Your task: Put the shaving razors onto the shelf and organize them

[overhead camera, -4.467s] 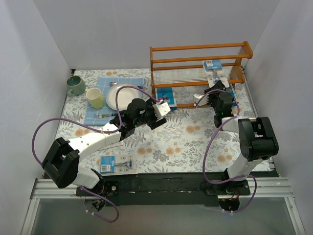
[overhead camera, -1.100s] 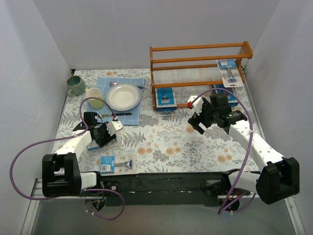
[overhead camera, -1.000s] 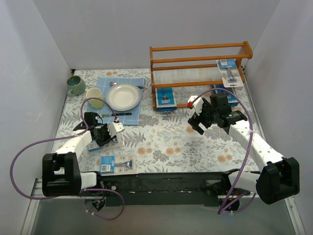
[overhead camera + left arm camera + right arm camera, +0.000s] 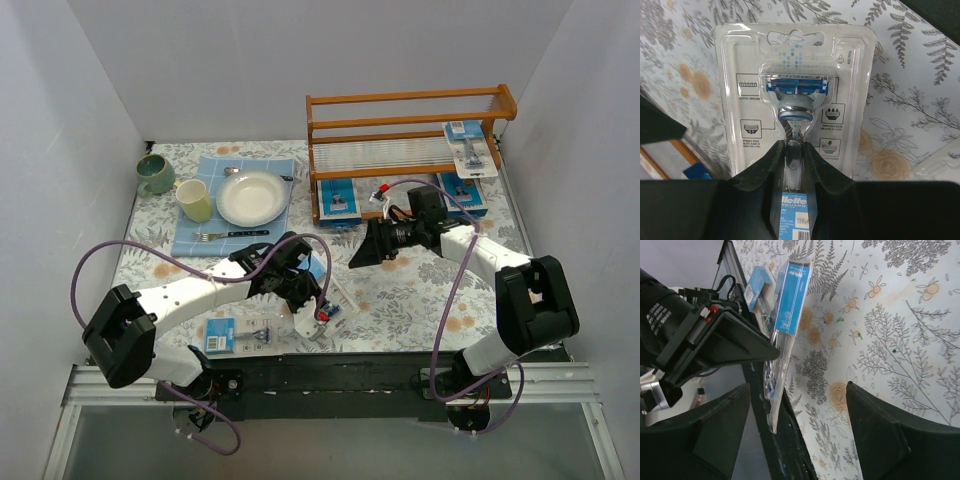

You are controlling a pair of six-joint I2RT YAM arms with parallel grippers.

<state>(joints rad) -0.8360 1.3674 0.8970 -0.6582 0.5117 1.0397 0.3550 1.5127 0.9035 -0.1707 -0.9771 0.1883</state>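
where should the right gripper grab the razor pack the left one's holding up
Best the free blue card end of the razor pack: the left gripper clamps the handle. The pack is nearly edge-on to the open right gripper, so come straight in and close across its flat faces.

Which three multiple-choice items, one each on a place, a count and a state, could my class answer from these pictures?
1. Which side of the shelf is the plate? A left; B right; C on it.
2. How many cups stand left of the plate? A one; B two; C four.
3. What is the left claw doing? A open, empty; B shut on a razor pack; C shut on a cup.
Key: 1 A, the top view shows it; 2 B, a yellow one and a green one; 3 B, its fingers pinch the pack.
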